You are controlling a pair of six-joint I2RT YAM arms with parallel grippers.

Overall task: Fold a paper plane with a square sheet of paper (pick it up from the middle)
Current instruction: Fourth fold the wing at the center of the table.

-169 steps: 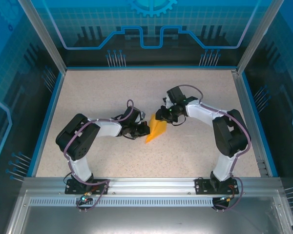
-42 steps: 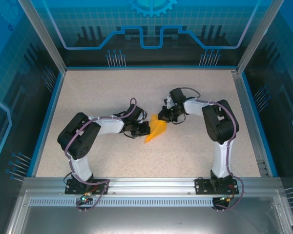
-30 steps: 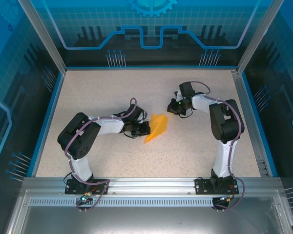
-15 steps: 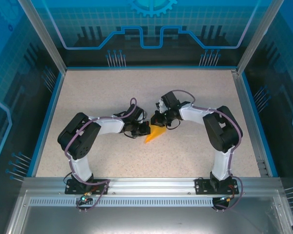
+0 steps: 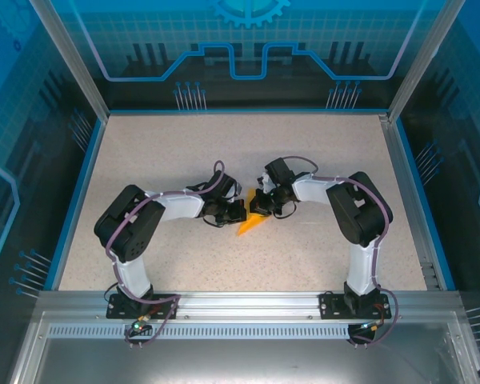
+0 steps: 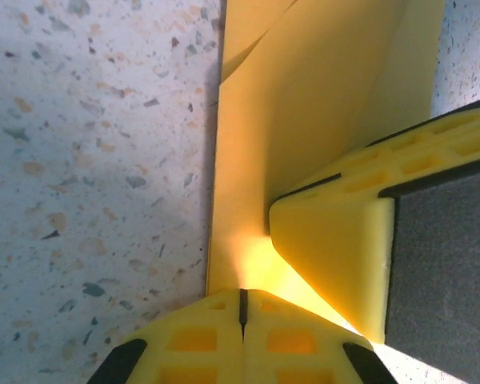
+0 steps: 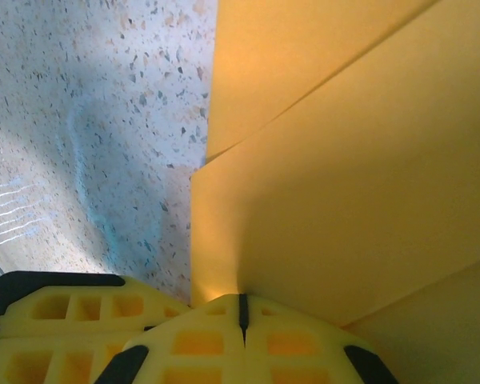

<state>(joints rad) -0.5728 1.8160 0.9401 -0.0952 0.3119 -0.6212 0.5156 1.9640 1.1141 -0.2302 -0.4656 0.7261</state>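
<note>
plane: paper plane (image 5: 250, 223) on desk (image 5: 184, 144), frame centre, long axis lower left to upper right | pincers: we see left pincer (image 5: 239, 212) and right pincer (image 5: 261, 206) closed, empty, tips touching its middle, equally near

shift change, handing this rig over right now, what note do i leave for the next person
Left gripper: shut, tips against the paper's edge.
Right gripper: shut, tips on the same paper, close beside the left one.
Paper: orange, folded to a narrow point, lying on the table between the arms.
Done: layered folds made.
Left: probably more creasing. Cannot tell if either gripper pinches it.
</note>
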